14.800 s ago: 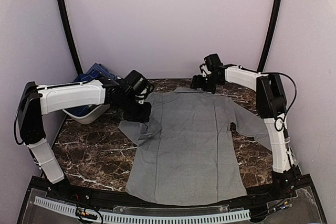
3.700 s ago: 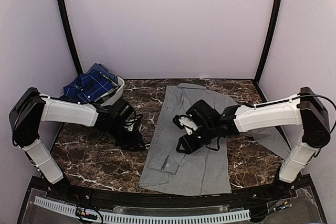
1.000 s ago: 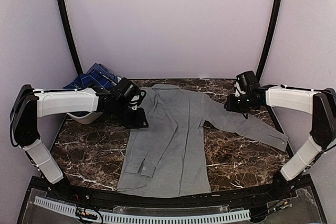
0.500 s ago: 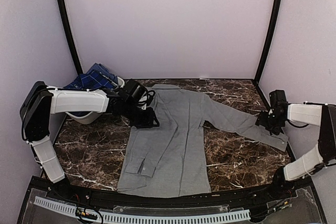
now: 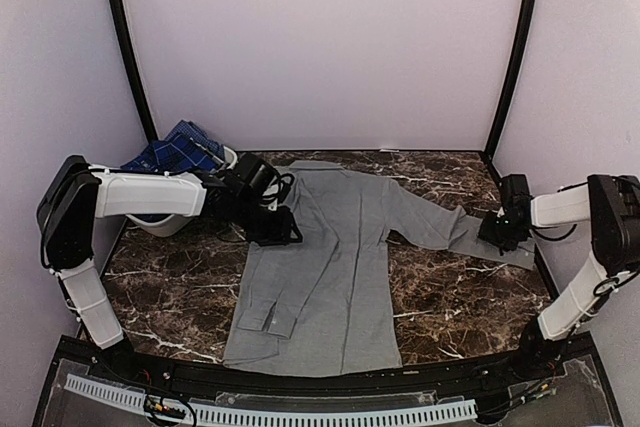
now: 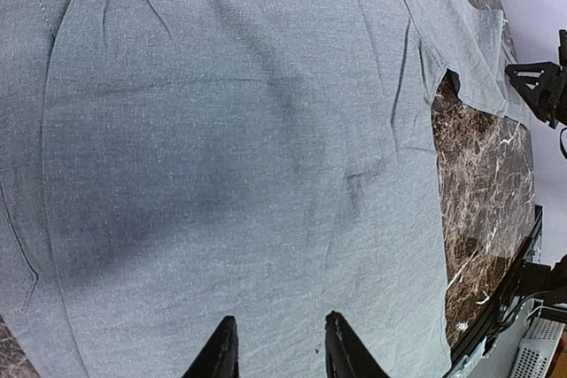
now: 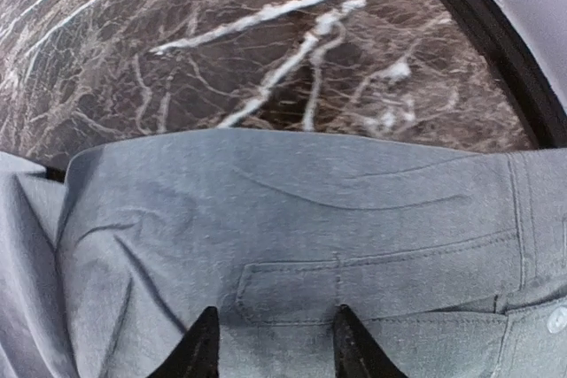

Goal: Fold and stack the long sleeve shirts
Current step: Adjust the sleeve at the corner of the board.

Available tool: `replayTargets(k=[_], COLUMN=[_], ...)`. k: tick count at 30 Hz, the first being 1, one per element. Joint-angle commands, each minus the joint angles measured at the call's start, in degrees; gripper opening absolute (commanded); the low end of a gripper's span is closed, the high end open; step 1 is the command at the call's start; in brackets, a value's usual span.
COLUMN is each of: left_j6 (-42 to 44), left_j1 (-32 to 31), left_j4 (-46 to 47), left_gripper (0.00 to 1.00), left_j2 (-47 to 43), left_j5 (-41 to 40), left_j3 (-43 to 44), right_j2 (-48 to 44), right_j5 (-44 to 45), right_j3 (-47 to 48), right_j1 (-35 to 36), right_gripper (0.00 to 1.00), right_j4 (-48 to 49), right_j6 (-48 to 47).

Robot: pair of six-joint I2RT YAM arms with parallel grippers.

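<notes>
Now, the right jaws are parted and straddle the stitched cuff (image 7: 381,285) of the grey shirt (image 5: 335,267). I'd pinch both layers, then lift before swinging inward. The left jaws, narrowly parted, hover over its soft weave, flat on the marbled bench (image 5: 450,297). Beyond them, the plaid shirt (image 5: 175,152) lies crumpled in the basket (image 5: 160,224).

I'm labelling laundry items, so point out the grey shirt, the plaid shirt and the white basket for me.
grey shirt (image 5: 330,267), top external view, middle of its body.
plaid shirt (image 5: 172,154), top external view, bunched cloth in the basket.
white basket (image 5: 158,224), top external view, its near wall.
</notes>
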Motion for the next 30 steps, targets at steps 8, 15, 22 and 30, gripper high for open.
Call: replayTargets(k=[8,15,22,30], left_j6=[-0.5,-0.6,-0.6,-0.4], left_j1=[-0.3,-0.3,-0.2,-0.2], left_j4=[-0.2,-0.3,0.6,1.4], left_gripper=[0.32,0.32,0.32,0.32], left_j2=[-4.2,-4.6,-5.0,-4.7], left_j5=[-1.1,-1.0,-0.8,0.0], left_j3=[-1.1,-1.3,-2.1,-1.8], right_j2=[9.6,2.6,-1.8,2.2], right_j5=[0.5,5.7,9.0,6.0], right_j3=[6.6,10.7,10.5,9.0], right_j1=[7.8,6.5,-1.2,-5.3], right_gripper=[0.07,0.42,0.73,0.81], right_j4=[-7.1,-13.2,-16.6,-13.5], right_j6=[0.0,-1.8,-4.1,-6.3])
